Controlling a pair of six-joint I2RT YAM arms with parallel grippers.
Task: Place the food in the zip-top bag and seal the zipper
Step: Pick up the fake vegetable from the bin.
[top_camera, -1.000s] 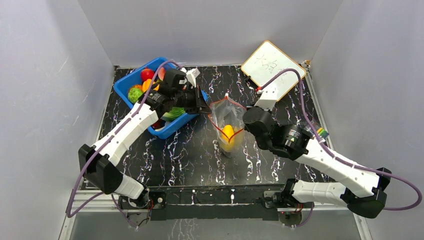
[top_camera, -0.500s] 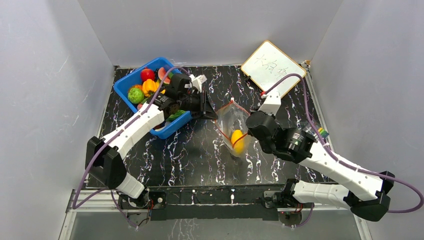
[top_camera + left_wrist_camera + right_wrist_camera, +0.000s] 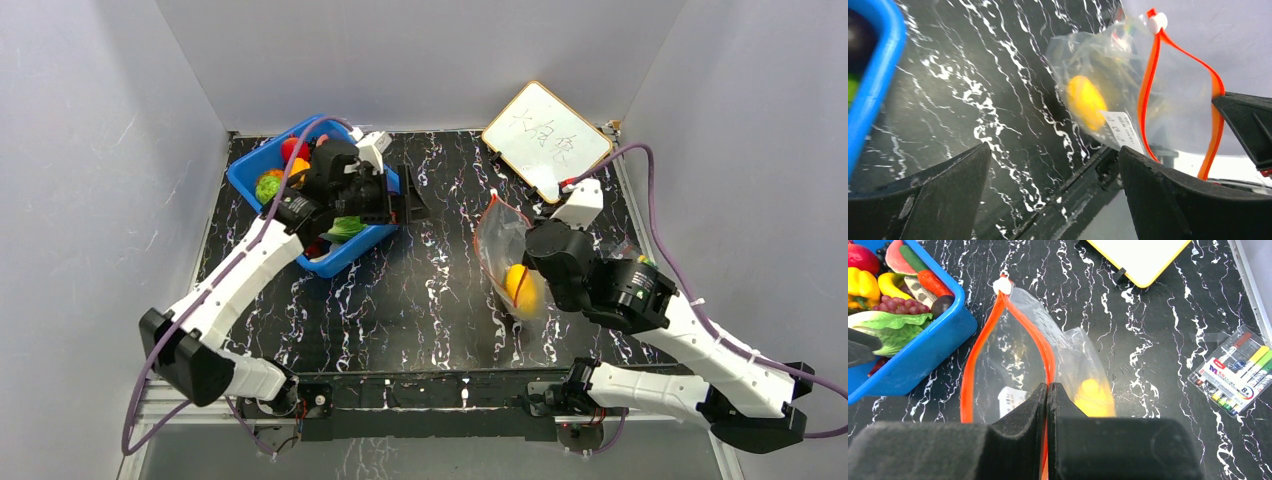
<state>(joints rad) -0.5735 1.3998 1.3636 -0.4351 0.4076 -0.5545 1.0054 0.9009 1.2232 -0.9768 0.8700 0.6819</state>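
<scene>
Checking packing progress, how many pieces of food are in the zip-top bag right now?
1: a yellow piece low in the zip-top bag, which the right gripper pinches at the zipper. Glare could hide another.

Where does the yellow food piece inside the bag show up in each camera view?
Top external: yellow food, right of centre, low in the zip-top bag.
Left wrist: near centre, behind the clear plastic.
Right wrist: lower centre, right of the zipper.
Shared landmark: blue bin, left in all views.
</scene>
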